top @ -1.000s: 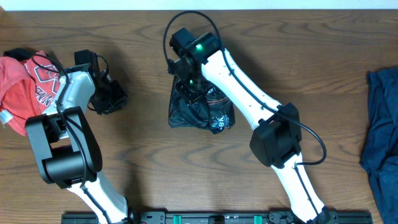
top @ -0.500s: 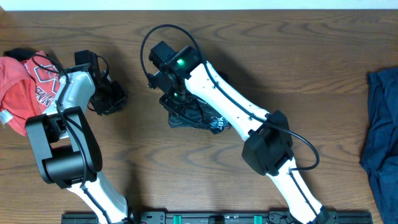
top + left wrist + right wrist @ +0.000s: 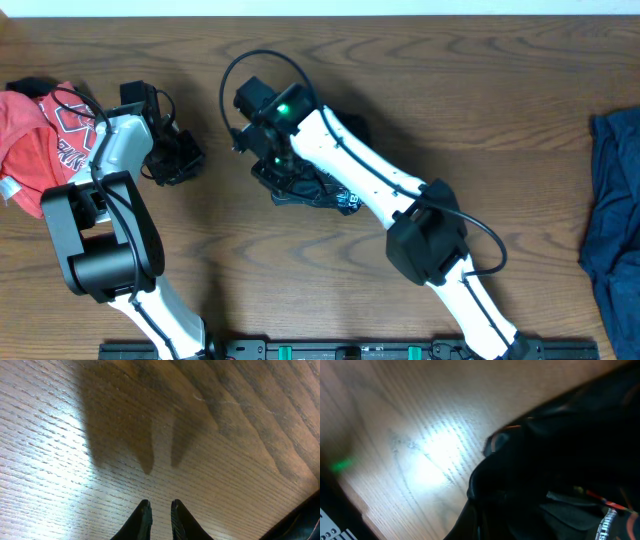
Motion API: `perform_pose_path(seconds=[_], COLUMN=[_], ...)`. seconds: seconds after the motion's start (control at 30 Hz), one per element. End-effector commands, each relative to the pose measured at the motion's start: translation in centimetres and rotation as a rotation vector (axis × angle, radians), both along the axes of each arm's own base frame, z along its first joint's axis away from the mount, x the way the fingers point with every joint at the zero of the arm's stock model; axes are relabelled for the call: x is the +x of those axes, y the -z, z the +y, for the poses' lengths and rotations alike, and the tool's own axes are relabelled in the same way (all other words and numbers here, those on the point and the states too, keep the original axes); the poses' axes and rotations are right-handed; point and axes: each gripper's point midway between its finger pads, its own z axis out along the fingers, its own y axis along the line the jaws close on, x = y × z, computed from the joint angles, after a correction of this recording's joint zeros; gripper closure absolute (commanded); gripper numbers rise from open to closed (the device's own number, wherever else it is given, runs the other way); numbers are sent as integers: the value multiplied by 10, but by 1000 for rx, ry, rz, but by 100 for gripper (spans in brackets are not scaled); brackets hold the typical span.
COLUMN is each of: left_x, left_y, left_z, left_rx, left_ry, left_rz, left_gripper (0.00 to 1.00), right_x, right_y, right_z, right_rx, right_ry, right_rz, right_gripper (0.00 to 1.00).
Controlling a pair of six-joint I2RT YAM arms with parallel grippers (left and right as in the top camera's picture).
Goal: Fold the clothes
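Observation:
The clothes in hand are a crumpled black jersey with white logo print, lying mid-table and partly hidden under the right arm. My right gripper is shut on its left end. In the right wrist view the dark jersey fabric fills the right side and covers the right gripper, just above the wood. My left gripper hovers over bare table at the left, well apart from the jersey. In the left wrist view the left gripper shows a narrow gap between its tips with nothing in it.
A red garment with white print lies bunched at the far left edge, behind the left arm. A dark blue garment lies at the right edge. The wooden table shows bare between them.
My right gripper has moved left across the table, dragging only the held part of the black jersey with it. The jersey now lies flatter and more under the arm. The left arm has not moved.

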Motion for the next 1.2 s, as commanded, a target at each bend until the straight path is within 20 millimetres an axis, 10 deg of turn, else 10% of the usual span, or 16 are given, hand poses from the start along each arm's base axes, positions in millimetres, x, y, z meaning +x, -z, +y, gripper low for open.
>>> perform_pose_path(seconds=[0.0, 0.1, 0.27, 0.37, 0.63, 0.7, 0.8, 0.93, 1.17], left_x=[-3, -2, -2, -2, -1, -1, -1, -2, -6], left_y=[-2, -2, -2, -2, -2, -2, -2, -2, -2], left_z=[2, 2, 2, 2, 2, 3, 5, 11, 20], left_rx=[6, 6, 6, 6, 8, 9, 9, 9, 5], left_ry=[8, 8, 8, 8, 8, 6, 0, -15, -42], left_rz=[0, 0, 0, -1, -5, -8, -8, -8, 3], left_gripper=[83, 83, 83, 83, 83, 83, 83, 83, 83], right_x=[-16, -15, -5, 14, 80, 88, 93, 94, 94], right_y=[24, 27, 24, 15, -41, -36, -11, 15, 32], right_z=[8, 9, 6, -3, -38, -57, -84, -110, -99], right_rx=[-27, -29, -23, -37, 23, 22, 0, -37, -6], right_ry=[-43, -36, -20, 12, 208, 278, 339, 391, 357], right_rz=[50, 52, 31, -24, -133, -75, 37, 115, 109], right_gripper=[99, 53, 63, 45, 46, 62, 44, 47, 40])
